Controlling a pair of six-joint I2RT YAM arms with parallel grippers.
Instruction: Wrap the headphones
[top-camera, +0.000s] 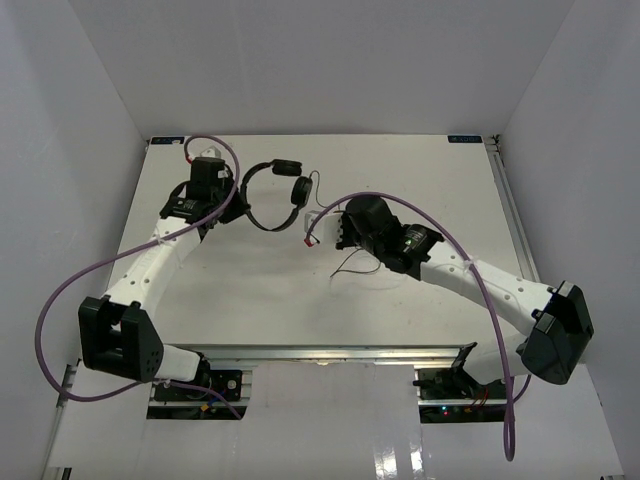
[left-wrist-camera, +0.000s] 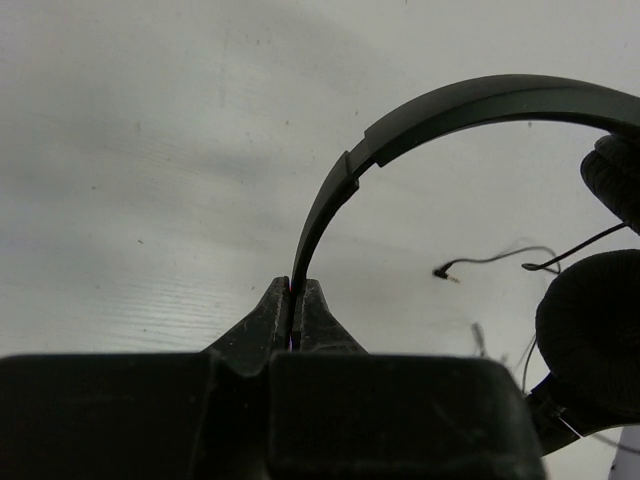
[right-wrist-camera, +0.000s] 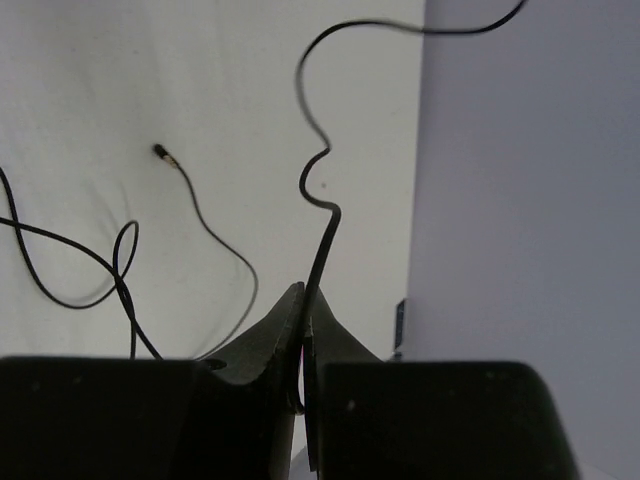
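The black headphones (top-camera: 272, 192) hang at the back middle of the table, both earcups (top-camera: 300, 190) to the right. My left gripper (top-camera: 240, 203) is shut on the thin headband (left-wrist-camera: 450, 105); its jaws pinch the band's middle. An earcup (left-wrist-camera: 590, 330) fills the right of the left wrist view. My right gripper (top-camera: 318, 226) sits just right of the earcups and is shut on the thin black cord (right-wrist-camera: 320, 170). The cord's loose end lies in loops on the table (top-camera: 350, 265); its plug (right-wrist-camera: 158, 150) lies free, and it also shows in the left wrist view (left-wrist-camera: 442, 270).
Thick purple arm cables (top-camera: 460, 250) arch over both arms. White walls enclose the table on the left, the back and the right (top-camera: 520, 120). A metal rail (top-camera: 330, 352) runs along the near edge.
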